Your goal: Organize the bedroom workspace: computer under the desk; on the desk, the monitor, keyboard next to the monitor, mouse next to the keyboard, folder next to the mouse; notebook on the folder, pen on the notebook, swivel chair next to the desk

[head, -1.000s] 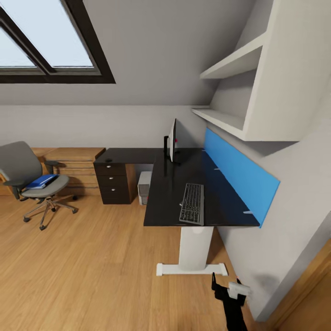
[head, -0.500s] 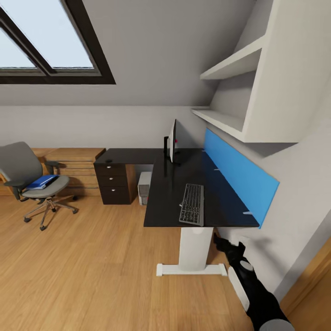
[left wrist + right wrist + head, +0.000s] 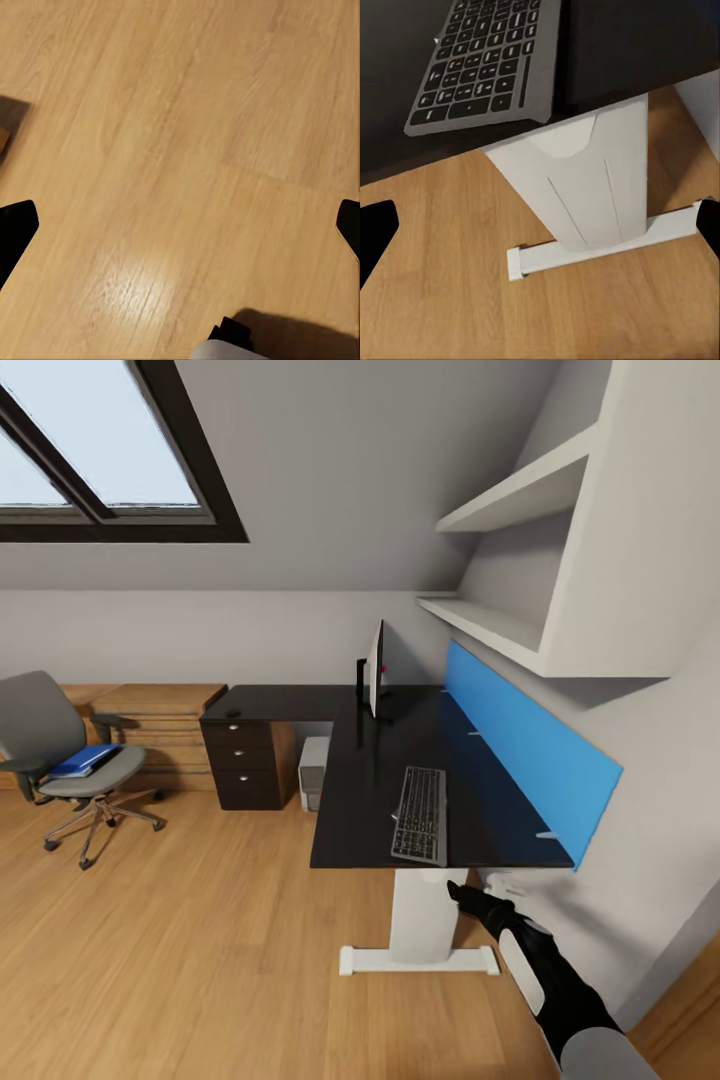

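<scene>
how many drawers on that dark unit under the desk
3, stacked one above another in the drawer unit beneath the left end of the desk: top, middle, bottom. Each has a small pale knob; none may be hidden.

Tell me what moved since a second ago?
The right arm rose and stretched forward; the right gripper now sits just below the desk edge near the keyboard, holding nothing. The whole view also shifted slightly, so the camera moved. The keyboard, monitor, computer, swivel chair and the folder on its seat stayed where they were.
</scene>
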Controlling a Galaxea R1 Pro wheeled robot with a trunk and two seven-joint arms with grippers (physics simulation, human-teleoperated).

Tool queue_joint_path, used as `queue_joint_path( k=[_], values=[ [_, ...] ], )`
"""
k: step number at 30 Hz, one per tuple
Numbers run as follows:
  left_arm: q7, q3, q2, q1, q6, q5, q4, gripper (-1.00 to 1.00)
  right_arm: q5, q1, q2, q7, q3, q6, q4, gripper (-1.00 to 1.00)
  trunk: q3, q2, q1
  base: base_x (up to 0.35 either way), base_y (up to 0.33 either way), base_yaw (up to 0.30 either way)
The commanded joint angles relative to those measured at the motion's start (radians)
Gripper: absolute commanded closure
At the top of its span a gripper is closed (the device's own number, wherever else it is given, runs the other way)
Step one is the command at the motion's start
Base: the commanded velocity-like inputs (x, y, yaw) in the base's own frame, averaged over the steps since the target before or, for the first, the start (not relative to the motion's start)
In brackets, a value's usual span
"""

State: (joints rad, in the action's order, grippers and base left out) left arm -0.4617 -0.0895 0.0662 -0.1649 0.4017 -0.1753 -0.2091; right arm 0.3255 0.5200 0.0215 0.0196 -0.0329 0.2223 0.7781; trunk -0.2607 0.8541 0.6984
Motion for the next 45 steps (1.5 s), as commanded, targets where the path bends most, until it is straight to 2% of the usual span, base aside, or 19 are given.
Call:
queue_joint_path(
  k=[1, 12, 19, 20, 22, 24, 25, 26, 27, 29, 32, 42, 45],
  values=[
    [-0.005, -0.009, 0.000, -0.001, 0.004, -0.010, 0.000, -1.00, 0.002, 0.000, 0.001, 0.005, -0.001, -0.002, -0.002, -1.00, -0.001, 0.001, 0.001, 0.321, 0.000, 0.000],
    [-0.004, -0.006, -0.003, -0.001, 0.003, -0.012, 0.000, -1.00, -0.001, 0.001, 0.000, 0.006, 0.002, -0.021, -0.005, -1.00, -0.001, 0.001, 0.001, 0.324, 0.000, 0.000],
    [0.017, -0.003, -0.024, -0.001, 0.000, -0.014, 0.000, -1.00, -0.002, 0.001, -0.001, 0.004, 0.003, -0.128, -0.011, -1.00, -0.001, 0.001, 0.001, 0.324, 0.000, 0.000],
    [0.078, -0.002, -0.038, -0.001, -0.001, -0.016, 0.000, -1.00, -0.002, 0.000, -0.002, 0.004, 0.003, -0.166, -0.012, -1.00, -0.001, 0.001, 0.001, 0.324, 0.000, 0.000],
    [0.123, -0.002, -0.050, 0.000, -0.002, -0.017, 0.000, -1.00, -0.002, 0.000, -0.003, 0.004, 0.003, -0.180, -0.013, -1.00, -0.001, 0.001, 0.001, 0.324, 0.000, 0.000],
    [0.197, 0.000, -0.069, 0.000, -0.005, -0.024, 0.000, -1.00, -0.002, 0.000, -0.003, 0.004, 0.004, -0.195, -0.013, -1.00, -0.001, 0.001, 0.001, 0.324, 0.000, 0.000],
    [0.245, 0.002, -0.082, 0.000, -0.012, -0.038, 0.000, -1.00, -0.002, 0.000, -0.003, 0.005, 0.004, -0.201, -0.013, -1.00, -0.001, 0.001, 0.001, 0.324, 0.000, 0.000],
    [0.267, 0.003, -0.088, 0.000, -0.019, -0.048, -0.001, -1.00, -0.002, 0.000, -0.002, 0.005, 0.004, -0.204, -0.013, -1.00, -0.001, 0.001, 0.001, 0.324, 0.000, 0.000],
    [0.329, 0.005, -0.100, -0.001, -0.057, -0.083, -0.004, -1.00, -0.002, 0.000, -0.002, 0.005, 0.004, -0.208, -0.014, -1.00, -0.001, 0.001, 0.001, 0.325, 0.000, 0.000],
    [0.364, 0.005, -0.105, -0.001, -0.088, -0.104, -0.011, -1.00, -0.002, 0.000, -0.002, 0.004, 0.004, -0.210, -0.014, -1.00, -0.001, 0.001, 0.001, 0.324, 0.000, 0.000],
    [0.444, 0.009, -0.128, -0.001, -0.158, -0.143, -0.053, -1.00, -0.002, 0.000, -0.002, 0.004, 0.004, -0.213, -0.014, -1.00, -0.001, 0.001, 0.001, 0.324, 0.000, 0.000],
    [0.460, 0.014, -0.138, -0.001, -0.172, -0.153, -0.065, -1.00, -0.002, 0.000, -0.002, 0.003, 0.004, -0.214, -0.016, -1.00, -0.001, 0.001, 0.001, 0.324, 0.000, 0.000],
    [0.460, 0.031, -0.142, -0.001, -0.173, -0.170, -0.067, -1.00, -0.002, 0.000, -0.002, 0.003, 0.004, -0.216, -0.019, -1.00, -0.001, 0.001, 0.001, 0.283, 0.000, 0.000]
  ],
)
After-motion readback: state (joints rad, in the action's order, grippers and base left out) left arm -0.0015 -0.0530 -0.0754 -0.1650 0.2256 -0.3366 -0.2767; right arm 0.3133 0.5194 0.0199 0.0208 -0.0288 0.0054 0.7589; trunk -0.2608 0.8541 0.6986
